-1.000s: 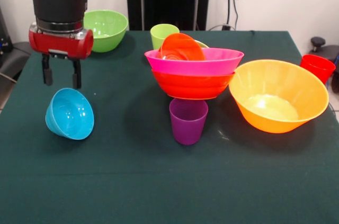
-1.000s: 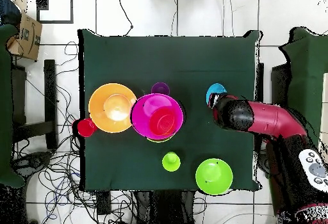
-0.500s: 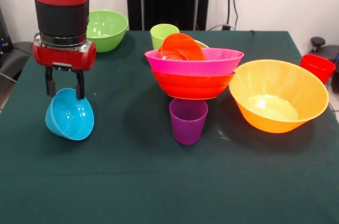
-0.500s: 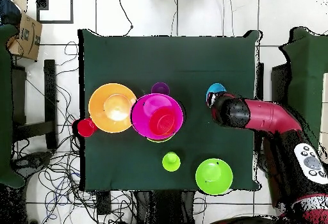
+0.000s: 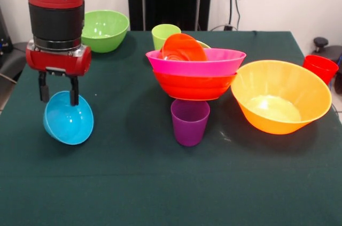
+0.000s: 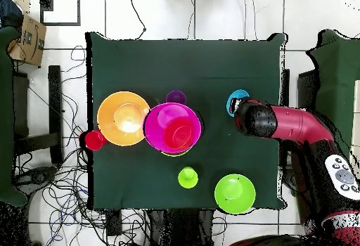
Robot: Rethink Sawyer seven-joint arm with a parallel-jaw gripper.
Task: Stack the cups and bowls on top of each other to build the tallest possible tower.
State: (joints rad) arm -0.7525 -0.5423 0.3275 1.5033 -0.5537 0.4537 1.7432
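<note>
The gripper (image 5: 56, 89) has come down to the blue bowl (image 5: 68, 120) near the table's (image 5: 133, 183) edge, jaws spread astride its rim.

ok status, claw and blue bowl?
Claw open, fingers straddling blue bowl rim. Bowl tilted on its side, on table. Tower untouched. Nothing in the way.

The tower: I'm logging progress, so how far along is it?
Done: the tower holds a pink bowl over a red-orange one, a small orange-red bowl inside. In hand: the gripper straddles the tilted blue bowl's rim. Left: the orange bowl, green bowl and three cups stand apart.
</note>
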